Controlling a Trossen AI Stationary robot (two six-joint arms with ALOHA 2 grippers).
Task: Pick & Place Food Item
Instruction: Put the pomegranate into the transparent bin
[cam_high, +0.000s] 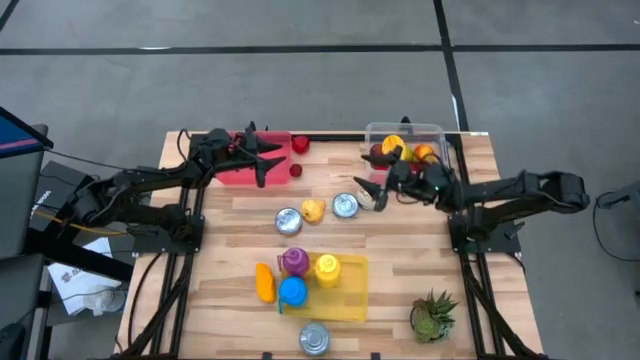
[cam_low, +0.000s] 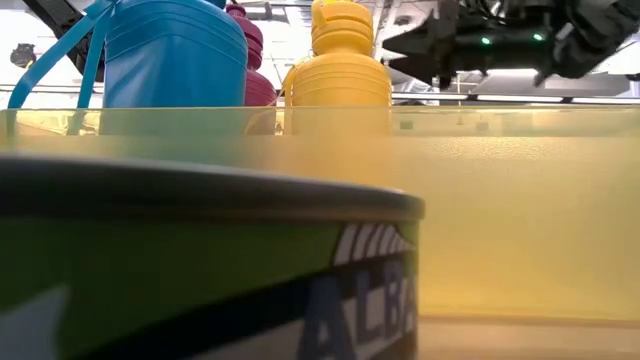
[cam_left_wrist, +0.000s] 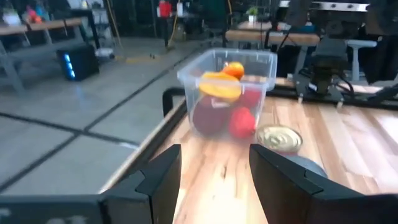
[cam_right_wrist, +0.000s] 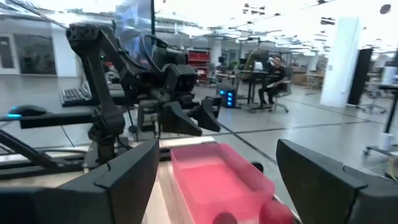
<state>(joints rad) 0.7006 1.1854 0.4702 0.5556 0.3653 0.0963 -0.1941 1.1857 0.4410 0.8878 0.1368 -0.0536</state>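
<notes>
The right gripper (cam_high: 378, 192) is hovering with its two fingers (cam_right_wrist: 118, 177) spread wide and holding nothing, just in front of the clear bin (cam_high: 440, 132) and near the open can (cam_high: 346, 205) on the table (cam_high: 400, 280). The left gripper (cam_high: 262, 158) is likewise standing open and empty, its fingers (cam_left_wrist: 158, 180) parted, poised over the pink tray (cam_high: 225, 172) at the far left corner.

The food to be moved seems to be the fruit: oranges and red pieces are sitting inside the clear bin, two red fruits (cam_high: 299, 145) are lying on the table just beside the pink tray, and a yellow piece (cam_high: 313, 210) is resting between the two cans. Which item is meant cannot be told from the task line alone.

To do the step well, the working gripper should be keeping its fingers wide until they straddle one fruit, coming down from above so the bin wall or a neighbouring can is not knocked, then closing gently, since round fruit is likely to roll or squirt out.

Outward from the fingers, the right arm is reaching in low from the right edge, stretched nearly level toward the middle; the left arm is extending from the left edge along the far side, its wrist turned toward the bin.
</notes>
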